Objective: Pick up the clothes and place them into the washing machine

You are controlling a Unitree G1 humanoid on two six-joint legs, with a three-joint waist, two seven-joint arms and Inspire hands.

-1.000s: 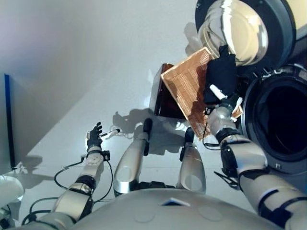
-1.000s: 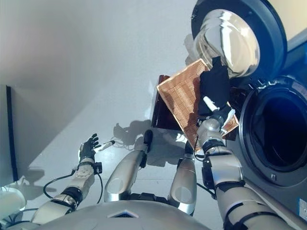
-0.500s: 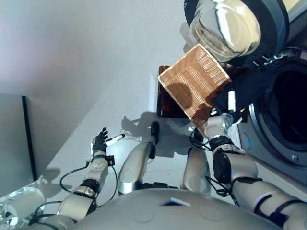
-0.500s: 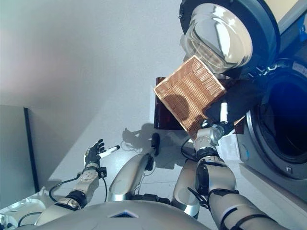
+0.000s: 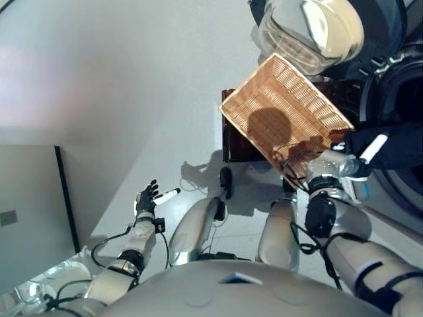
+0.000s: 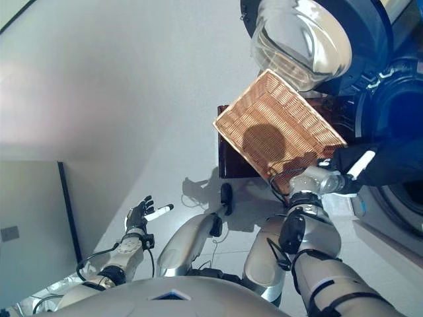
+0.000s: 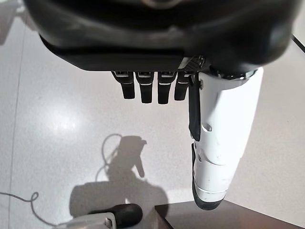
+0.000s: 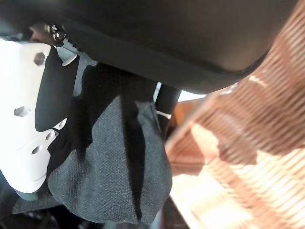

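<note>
My right hand [image 5: 347, 162] is shut on a dark grey cloth [image 5: 396, 146] and holds it out in front of the washing machine's dark opening [image 5: 404, 89], to the right of the wicker basket [image 5: 284, 109]. In the right wrist view the cloth [image 8: 109, 162] is pinched between the white-covered thumb [image 8: 24, 119] and the fingers, with the basket [image 8: 248, 143] beside it. The basket looks bare inside and rests on the dark brown box [image 5: 231, 142]. My left hand [image 5: 147, 198] is open and empty over the floor at the lower left; it also shows in the left wrist view [image 7: 157, 90].
The machine's round glass door [image 5: 310, 26] stands open above the basket. A grey panel [image 5: 26, 218] stands at the far left. Pale floor [image 5: 132, 99] stretches between it and the box.
My right hand has carried the dark cloth from over the basket rightward to the machine's opening. The camera has shifted. The left hand stays open.
</note>
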